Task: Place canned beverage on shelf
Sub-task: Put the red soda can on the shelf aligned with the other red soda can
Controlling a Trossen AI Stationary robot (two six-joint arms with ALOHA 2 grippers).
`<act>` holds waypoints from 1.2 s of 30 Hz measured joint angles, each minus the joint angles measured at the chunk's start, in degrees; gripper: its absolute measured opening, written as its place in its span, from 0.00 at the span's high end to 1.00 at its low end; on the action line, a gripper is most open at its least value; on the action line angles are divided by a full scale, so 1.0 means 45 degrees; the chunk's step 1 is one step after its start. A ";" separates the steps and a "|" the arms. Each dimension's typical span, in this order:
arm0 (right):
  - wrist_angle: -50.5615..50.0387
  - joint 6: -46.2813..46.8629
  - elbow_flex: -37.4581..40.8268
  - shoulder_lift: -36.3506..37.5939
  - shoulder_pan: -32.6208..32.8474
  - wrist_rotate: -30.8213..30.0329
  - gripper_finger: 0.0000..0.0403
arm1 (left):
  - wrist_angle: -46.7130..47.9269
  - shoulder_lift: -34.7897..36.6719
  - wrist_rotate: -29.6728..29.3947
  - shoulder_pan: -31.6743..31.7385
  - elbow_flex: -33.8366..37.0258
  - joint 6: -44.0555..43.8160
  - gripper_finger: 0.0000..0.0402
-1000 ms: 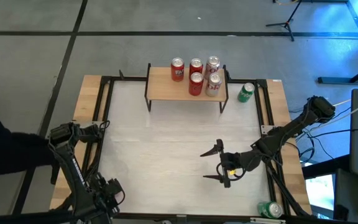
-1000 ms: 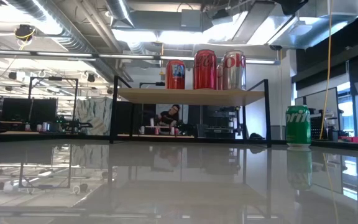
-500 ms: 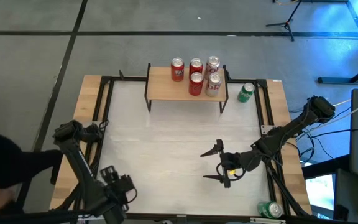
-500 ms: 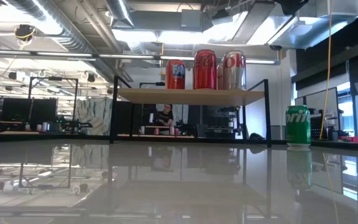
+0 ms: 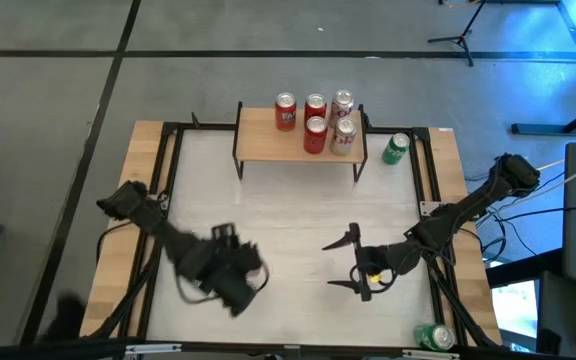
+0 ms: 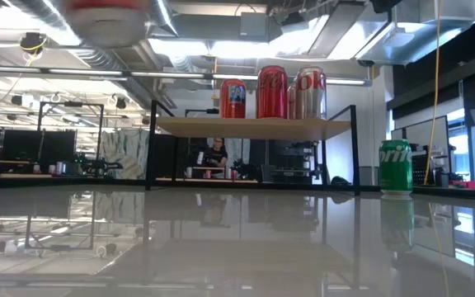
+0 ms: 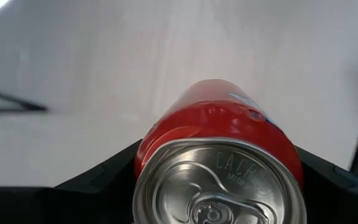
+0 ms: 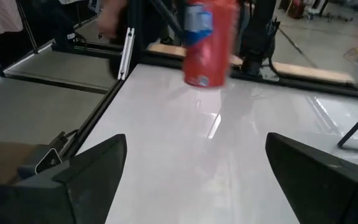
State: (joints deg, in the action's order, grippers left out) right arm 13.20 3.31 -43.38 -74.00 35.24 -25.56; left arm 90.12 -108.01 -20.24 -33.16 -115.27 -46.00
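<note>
Red can sits clamped in the left fingers, mid-carry; next, lift toward the shelf. Right fingers wait spread, empty.

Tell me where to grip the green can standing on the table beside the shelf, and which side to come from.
Grip the green can around its mid-body, the open right gripper coming level from the near side. It stands upright, round wall free in front; the shelf flanks one side, the table frame the other. The left gripper holds a red can.
</note>
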 joint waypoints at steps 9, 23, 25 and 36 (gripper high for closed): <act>-0.1396 -0.0502 -0.0002 0.1026 0.0000 -0.0387 0.05 | 0.0012 0.0005 0.0056 0.3562 -0.1579 0.4750 0.29; -0.2158 -0.0530 0.0001 0.1079 -0.0054 -0.3393 0.05 | 0.0006 0.0005 0.1434 0.8650 -0.2918 0.9058 0.29; -0.2164 -0.0564 0.0000 0.1079 -0.0296 -0.3517 0.05 | -0.0003 0.0005 0.1712 0.9250 -0.2918 0.9384 0.29; -0.2857 -0.0738 0.0000 0.1079 -0.2948 -0.2268 0.05 | -0.0939 -0.0102 0.1821 1.1140 -0.2923 1.1183 0.29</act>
State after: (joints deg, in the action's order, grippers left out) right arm 0.35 -0.01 -43.38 -69.14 21.98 -35.77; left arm 85.90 -108.47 -12.05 16.97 -128.42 4.33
